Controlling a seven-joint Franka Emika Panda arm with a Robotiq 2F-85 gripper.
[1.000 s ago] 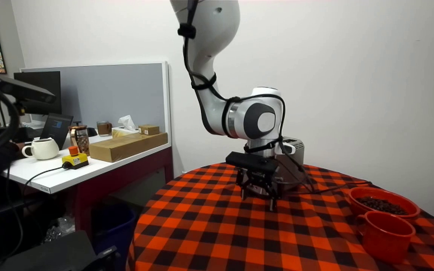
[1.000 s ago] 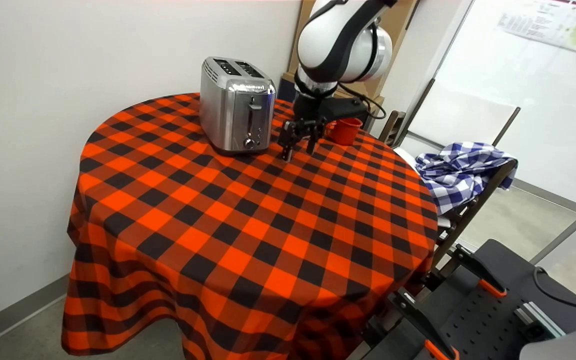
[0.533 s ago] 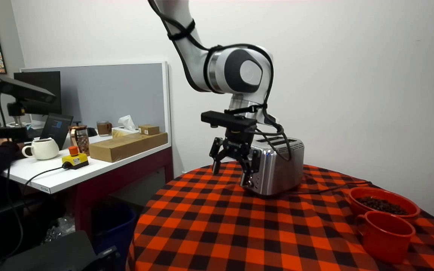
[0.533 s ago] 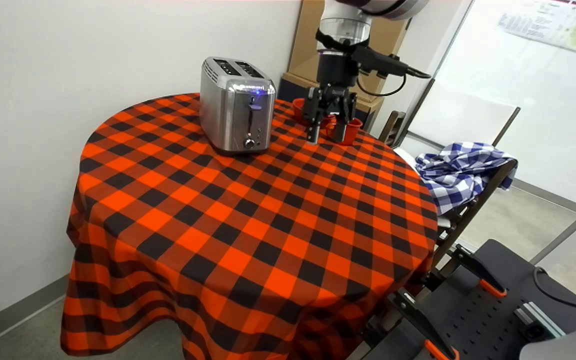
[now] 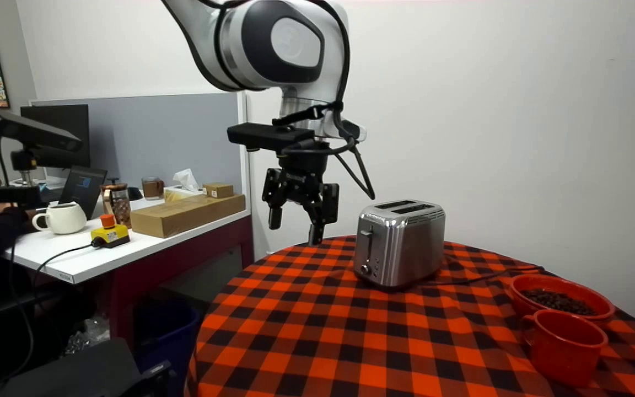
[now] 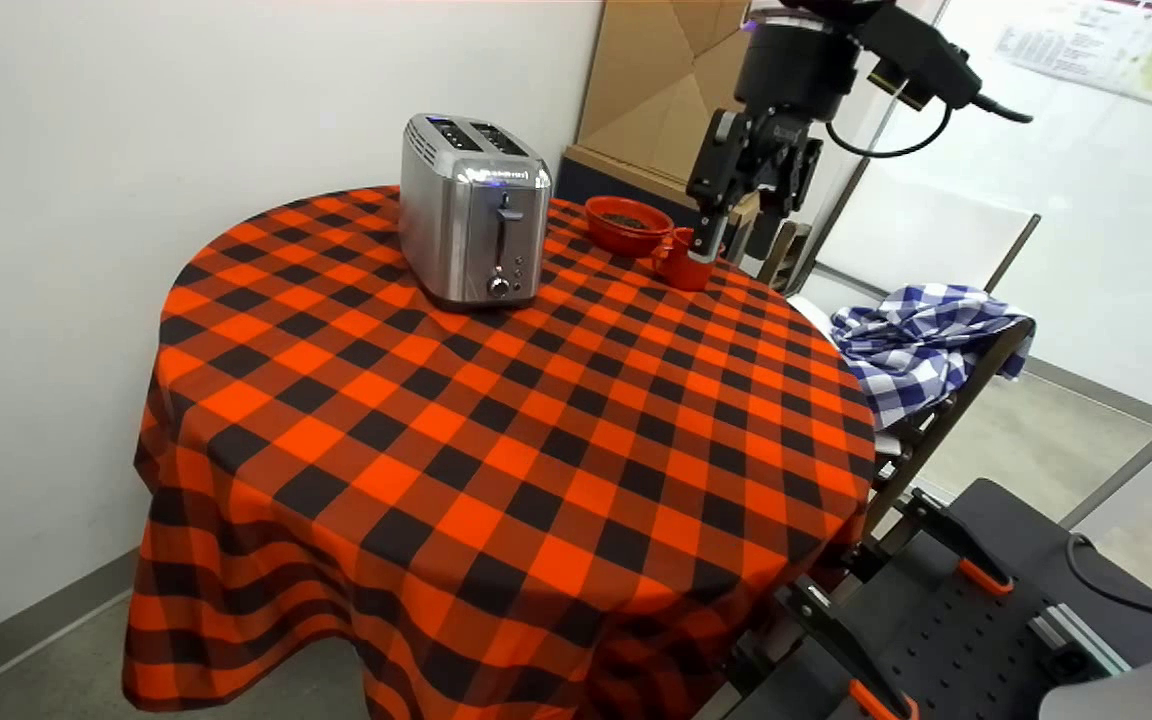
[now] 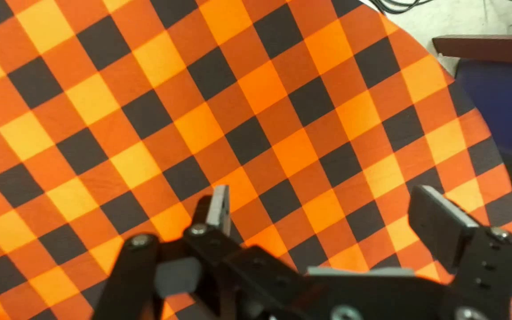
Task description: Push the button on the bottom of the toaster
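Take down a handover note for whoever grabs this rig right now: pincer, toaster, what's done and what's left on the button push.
Pincer: open, holding nothing, hanging in the air above the checked cloth, apart from the toaster.
Toaster: upright on the cloth, lever high in its slot, knob and small buttons low on the same end.
Done: the pictures don't settle whether a button has been pushed; nothing touches one now.
Left: check that first. If not pressed, probably close the pincer and bring it in low to that end.
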